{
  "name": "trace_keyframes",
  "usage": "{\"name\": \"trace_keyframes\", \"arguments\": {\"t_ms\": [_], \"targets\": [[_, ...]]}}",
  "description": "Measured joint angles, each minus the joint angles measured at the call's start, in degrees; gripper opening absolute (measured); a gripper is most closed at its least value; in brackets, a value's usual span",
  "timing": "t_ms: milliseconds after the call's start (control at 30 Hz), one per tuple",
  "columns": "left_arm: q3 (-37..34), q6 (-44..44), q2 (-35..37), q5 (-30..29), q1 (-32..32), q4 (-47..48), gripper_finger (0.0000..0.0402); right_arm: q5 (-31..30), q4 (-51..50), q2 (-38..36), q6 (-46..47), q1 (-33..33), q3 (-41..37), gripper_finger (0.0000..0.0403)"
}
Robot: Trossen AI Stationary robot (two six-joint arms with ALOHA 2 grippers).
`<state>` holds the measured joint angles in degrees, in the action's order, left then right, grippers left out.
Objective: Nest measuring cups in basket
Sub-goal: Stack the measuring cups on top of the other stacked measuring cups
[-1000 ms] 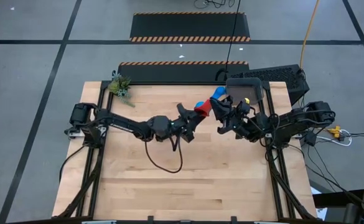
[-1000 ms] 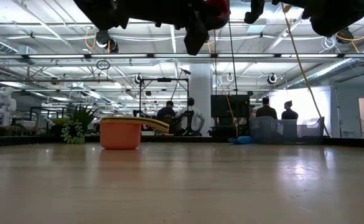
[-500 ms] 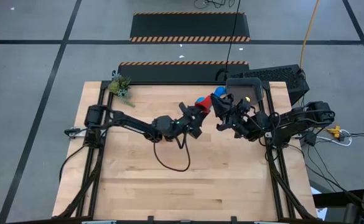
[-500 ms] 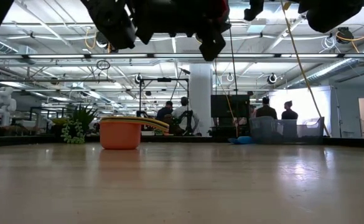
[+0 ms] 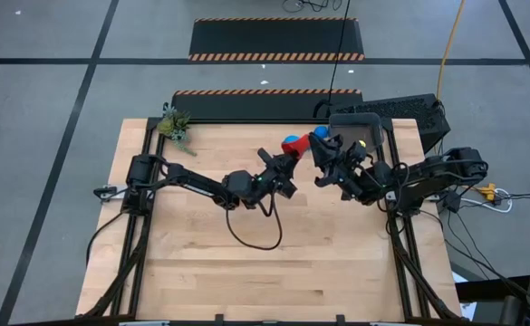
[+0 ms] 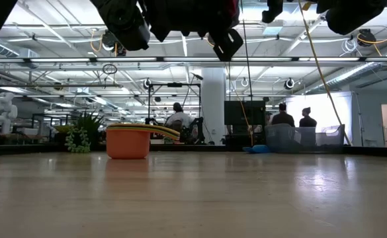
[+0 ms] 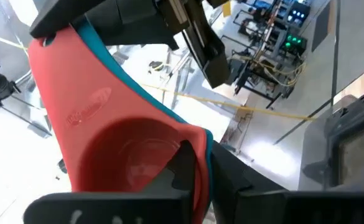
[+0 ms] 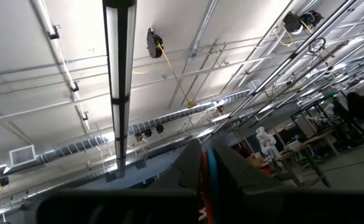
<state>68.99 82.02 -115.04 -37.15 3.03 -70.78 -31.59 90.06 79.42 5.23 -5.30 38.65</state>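
Observation:
A red measuring cup [image 7: 101,137] sits nested inside a blue one [image 7: 145,99], and both are held in the air over the table's far middle, the red cup [image 5: 291,157] in front of the blue cup [image 5: 291,142]. My left gripper [image 5: 284,165] is shut on the red cup's rim. My right gripper [image 5: 322,154] is shut on the two handles. The dark grey basket [image 5: 374,127] stands at the far right. In the low view an orange cup [image 6: 128,143] stands on the table with a yellow piece [image 6: 155,129] across its top. My left gripper pinches the red cup's rim [image 7: 193,140], one finger [image 7: 183,165] inside the cup and one [image 7: 231,174] outside the blue wall. It comes from the table's left, slanting upward. The cups hang clear of the table, their mouths toward my left gripper. My right gripper pinches the red and blue handles [image 8: 204,167] together between its two fingers, coming from the table's right and slanting upward. In the left wrist view the red handle [image 7: 48,43] runs up into its dark fingers [image 7: 107,22].
A small green plant [image 5: 174,125] stands at the far left corner. A black keyboard [image 5: 400,109] lies behind the basket. A black cable [image 5: 251,237] loops under the left arm. The near half of the wooden table [image 5: 265,281] is bare.
My left gripper has moved slightly toward the table's far side, beside the cups in my right gripper, and has tipped upward. It has now shut on the red cup's rim. My right gripper has kept the cups nearly still.

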Motion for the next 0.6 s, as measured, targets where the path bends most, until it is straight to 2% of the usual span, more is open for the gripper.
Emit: {"name": "trace_keyframes", "arguments": {"t_ms": [133,267,433,600], "targets": [[0.0,-0.1,0.1,-2.9,0.1,1.9,0.0021,-0.6,-0.2,0.1,-0.7,-0.3,0.0,0.0017],[0.1,-0.2,1.6,-6.4,1.3,7.2,0.002,-2.9,-0.4,0.1,-3.7,-1.8,0.0,0.0059],[0.1,-7.4,6.3,-6.8,3.0,23.7,0.002,-5.8,-0.8,-0.5,-6.7,-3.6,0.0,0.0127],[0.0,-17.8,13.0,-6.5,4.5,43.6,0.002,-5.9,-3.1,-3.5,-9.3,-5.6,0.0,0.0186]]}}
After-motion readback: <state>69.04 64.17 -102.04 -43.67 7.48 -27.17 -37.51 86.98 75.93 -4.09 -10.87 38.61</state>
